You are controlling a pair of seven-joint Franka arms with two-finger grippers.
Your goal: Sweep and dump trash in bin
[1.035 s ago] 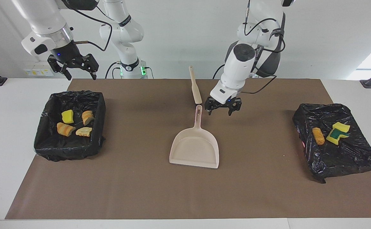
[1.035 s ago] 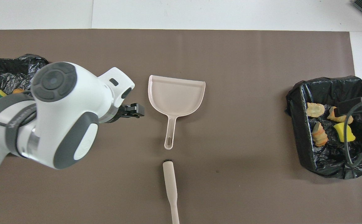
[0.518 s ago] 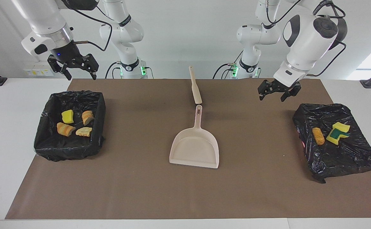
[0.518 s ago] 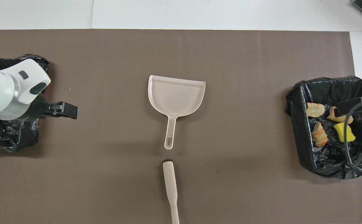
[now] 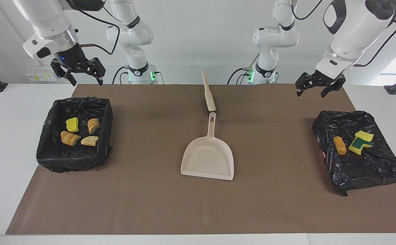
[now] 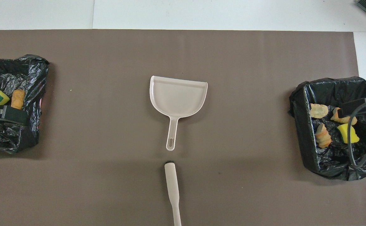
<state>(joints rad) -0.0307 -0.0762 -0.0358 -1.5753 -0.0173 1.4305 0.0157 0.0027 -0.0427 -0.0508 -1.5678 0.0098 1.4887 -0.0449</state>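
Since the earlier frames, the left gripper (image 5: 320, 88) has swung away from the dustpan handle and risen over the mat's edge at the left arm's end; nothing else has shifted.

Catalogue, running from the right arm's end to the left arm's end:

1. Right gripper (image 5: 77, 73): raised near the bin, jaws released, holding nothing. This arm waits.
2. Bin (image 5: 45, 149): box lined with black plastic, at the right arm's end. Inside lies trash: a yellow sponge chunk (image 5: 72, 124) and three bread-like lumps (image 5: 70, 138). Judged already dumped.
3. Brush (image 5: 208, 92): laid flat mid-table, nearer to the robots than the dustpan, its handle almost in line with the dustpan's. Untouched.
4. Dustpan (image 5: 208, 158): flat on the brown mat (image 5: 150, 204), empty, its handle pointing toward the robots, presumably for easy pickup.
5. Left gripper: jaws released, empty, over the mat beside the black bag.
6. Black bag (image 5: 371, 170): crumpled, at the left arm's end. It carries a brown lump (image 5: 340, 145) and a yellow-green sponge (image 5: 361, 142). No loose trash shows on the mat; the sweeping looks finished.
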